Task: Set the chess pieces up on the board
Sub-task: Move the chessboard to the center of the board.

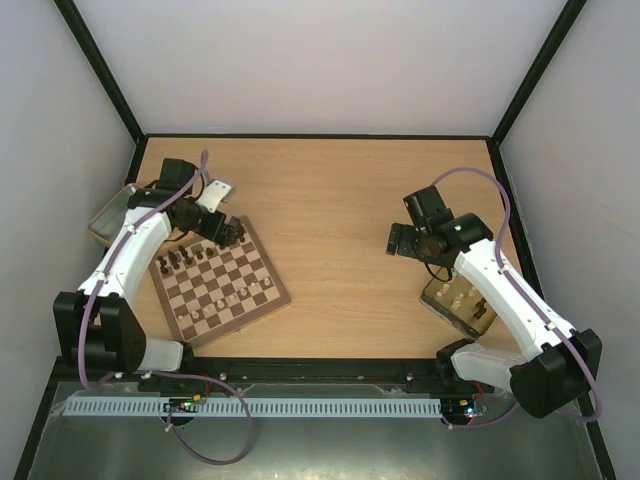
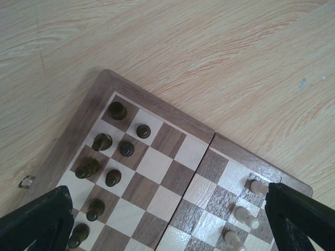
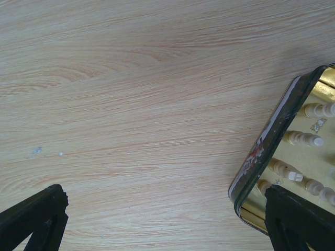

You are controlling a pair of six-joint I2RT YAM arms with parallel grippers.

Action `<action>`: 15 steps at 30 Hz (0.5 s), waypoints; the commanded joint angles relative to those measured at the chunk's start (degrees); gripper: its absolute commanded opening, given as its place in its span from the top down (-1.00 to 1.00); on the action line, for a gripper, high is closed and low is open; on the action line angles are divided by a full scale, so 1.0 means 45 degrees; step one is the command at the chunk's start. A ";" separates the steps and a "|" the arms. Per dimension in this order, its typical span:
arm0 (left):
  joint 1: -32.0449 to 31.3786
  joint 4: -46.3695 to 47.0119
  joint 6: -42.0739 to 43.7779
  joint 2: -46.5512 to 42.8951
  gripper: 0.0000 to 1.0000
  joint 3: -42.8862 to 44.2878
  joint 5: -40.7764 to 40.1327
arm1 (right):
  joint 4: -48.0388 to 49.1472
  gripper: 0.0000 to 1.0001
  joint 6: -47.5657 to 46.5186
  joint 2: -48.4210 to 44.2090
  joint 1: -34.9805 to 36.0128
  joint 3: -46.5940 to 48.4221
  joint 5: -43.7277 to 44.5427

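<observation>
Chess pieces (image 2: 126, 149), partly set on board (image 2: 152, 157); both grippers empty.
Left gripper (image 2: 167, 209) spread wide, holding nothing, above the board's corner: dark pieces (image 2: 111, 178) near one finger, pale pieces (image 2: 246, 214) near the other. Right gripper (image 3: 165, 209) spread wide over table (image 3: 131, 104), beside tin tray (image 3: 272, 136) of pale pieces.

My white-shelled left arm (image 1: 125, 255) and right arm (image 1: 505, 290) have chunky black joints (image 1: 548, 375), looping purple cables (image 1: 82, 335), matte black fingers (image 2: 36, 222).

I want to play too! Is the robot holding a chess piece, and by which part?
Nothing is held. The left fingers are open above the board; the right fingers are open over the table beside the tin tray.
</observation>
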 commanded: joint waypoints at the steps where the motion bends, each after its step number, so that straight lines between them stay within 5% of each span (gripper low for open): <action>1: -0.0235 -0.0211 -0.0247 -0.0046 -1.00 -0.0161 0.0261 | 0.0039 -0.96 0.0044 -0.0138 0.0087 -0.0168 0.0099; 15: -0.0359 -0.0037 -0.0410 0.0108 -0.99 0.0028 0.0133 | -0.0105 -0.95 -0.0117 0.0028 0.0087 -0.0085 0.0444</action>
